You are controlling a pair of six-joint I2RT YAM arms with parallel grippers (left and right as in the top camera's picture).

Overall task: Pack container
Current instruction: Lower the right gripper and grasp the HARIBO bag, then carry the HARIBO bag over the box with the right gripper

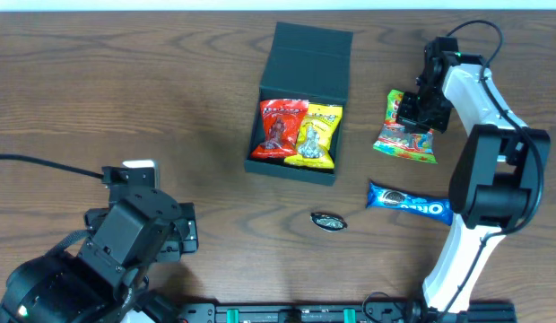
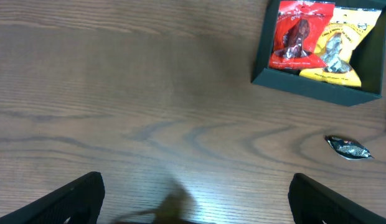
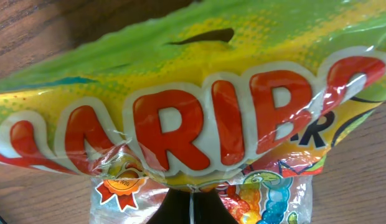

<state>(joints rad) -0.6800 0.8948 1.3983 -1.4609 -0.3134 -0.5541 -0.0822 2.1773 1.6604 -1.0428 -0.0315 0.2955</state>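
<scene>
The dark teal-black box (image 1: 300,166) stands open at the table's middle, its lid (image 1: 311,54) tilted back. Inside lie a red snack packet (image 1: 280,128) and a yellow one (image 1: 317,136); the left wrist view shows the box (image 2: 314,90) at top right. My right gripper (image 1: 414,112) is shut on the green Haribo gummy bag (image 1: 405,135), right of the box; the bag (image 3: 193,106) fills the right wrist view, pinched between the dark fingers (image 3: 192,208). My left gripper (image 2: 196,199) is open and empty over bare table at the lower left.
A blue Oreo packet (image 1: 409,204) lies at the right front. A small dark foil candy (image 1: 328,221) lies in front of the box and shows in the left wrist view (image 2: 348,147).
</scene>
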